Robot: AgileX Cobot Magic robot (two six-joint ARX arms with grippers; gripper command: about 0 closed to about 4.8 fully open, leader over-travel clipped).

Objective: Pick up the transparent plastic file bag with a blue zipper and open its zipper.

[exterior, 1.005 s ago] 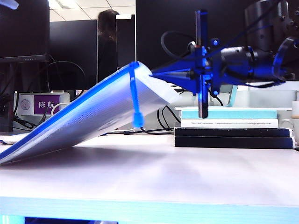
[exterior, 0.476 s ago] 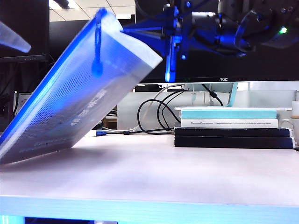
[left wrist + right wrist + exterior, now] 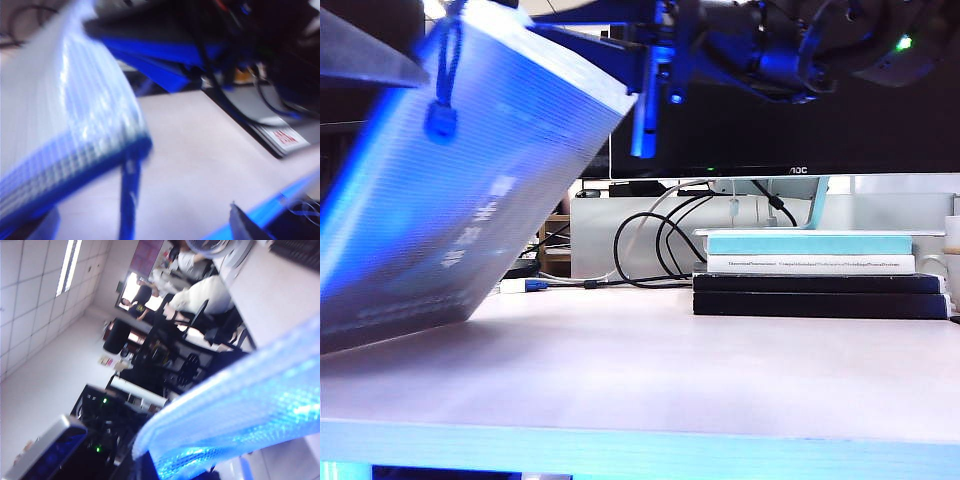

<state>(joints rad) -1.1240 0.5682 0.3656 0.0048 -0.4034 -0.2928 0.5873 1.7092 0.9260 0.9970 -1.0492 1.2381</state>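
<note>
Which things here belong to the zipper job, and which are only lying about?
For the job:
- file bag, lifted at a corner by the shut right gripper
- blue zipper
- open left gripper, near the bag

Lying about:
- stacked books
- cables
- monitor

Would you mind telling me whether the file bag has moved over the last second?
Yes. The file bag has tilted steeper, its gripped end rising well above the stacked books.

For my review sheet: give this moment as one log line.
right gripper: shut on bag corner, raised | left gripper: open, near zipper pull | zipper: closed | books: stacked, untouched
</note>
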